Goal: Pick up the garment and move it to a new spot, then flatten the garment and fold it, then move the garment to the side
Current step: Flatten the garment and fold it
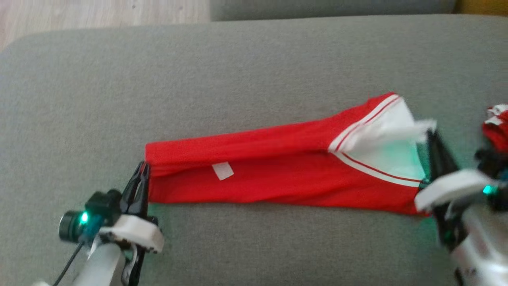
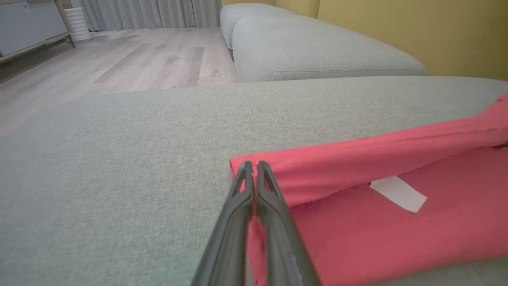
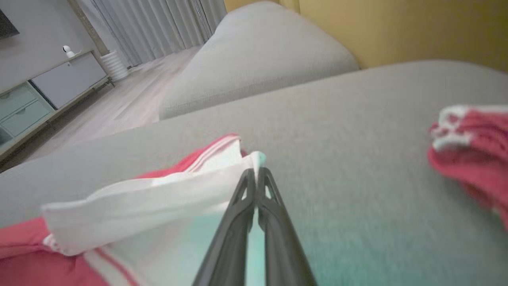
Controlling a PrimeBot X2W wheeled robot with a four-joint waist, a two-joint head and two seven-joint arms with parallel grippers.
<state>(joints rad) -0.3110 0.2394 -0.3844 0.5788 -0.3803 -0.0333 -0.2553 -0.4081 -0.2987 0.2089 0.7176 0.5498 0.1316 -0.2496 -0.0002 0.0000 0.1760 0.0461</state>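
A red garment with white striped trim and a white label lies stretched lengthwise across the grey cushion. My left gripper is shut on its left edge; in the left wrist view the red garment runs rightward from the left gripper, with cloth pinched between the fingers. My right gripper is shut on the white end at the right. In the right wrist view the right gripper pinches the white flap of the garment.
A second red and white bundle of cloth lies at the cushion's far right, also the bundle in the right wrist view. Another grey cushion sits behind, with wooden floor and a low cabinet beyond.
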